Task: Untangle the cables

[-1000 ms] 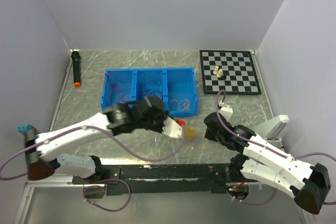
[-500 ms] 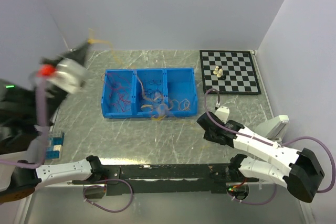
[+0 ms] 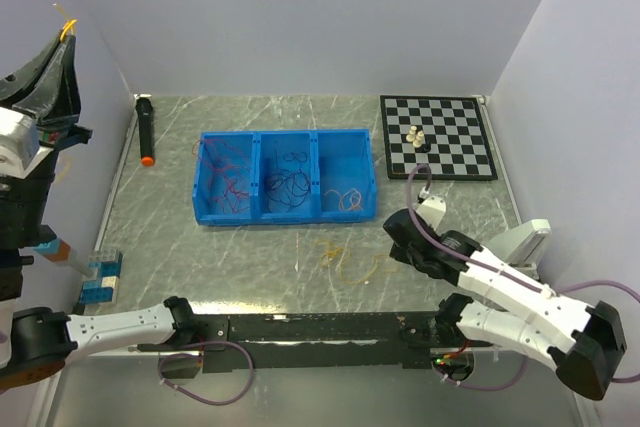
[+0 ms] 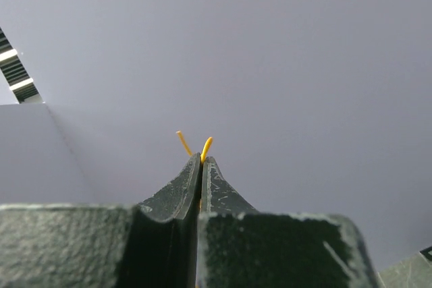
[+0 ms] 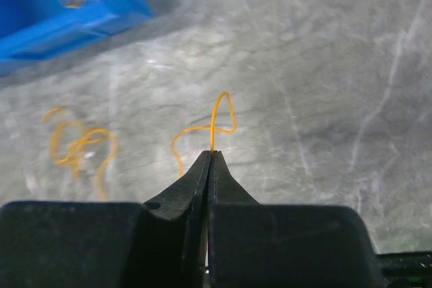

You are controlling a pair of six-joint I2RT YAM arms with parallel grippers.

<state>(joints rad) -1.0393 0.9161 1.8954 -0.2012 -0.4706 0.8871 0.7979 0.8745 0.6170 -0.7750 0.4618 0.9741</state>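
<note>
Well, in the upper left of the overhead view my left pincer (image 3: 64, 45) stands lifted high above the table (image 3: 250, 247). Its jaws are pressed together on a yellow strand (image 3: 66, 25), and my left wrist camera shows two short ends poking out past the tips against the plain wall. Below it, at the left edge, sits a small stack of blocks (image 3: 100, 275), and a black marker (image 3: 146, 132) with an orange tip lies further up. Toward the middle, the blue tray (image 3: 285, 135) holds most of the cables in three compartments: red wires (image 3: 228, 175) on the left, dark wires (image 3: 285, 182) in the centre, orange wires (image 3: 350, 200) on the right. Just below the tray's right end, a loose yellow tangle (image 5: 79, 145) lies on the bare table. Beside it my right pincer (image 5: 210, 156) is low over the surface and fully closed, nipping the end of a yellow loop (image 5: 212, 133) that arches up from its tips. At the upper right lies a chessboard (image 3: 455, 162) with a few pieces (image 3: 417, 137).
</note>
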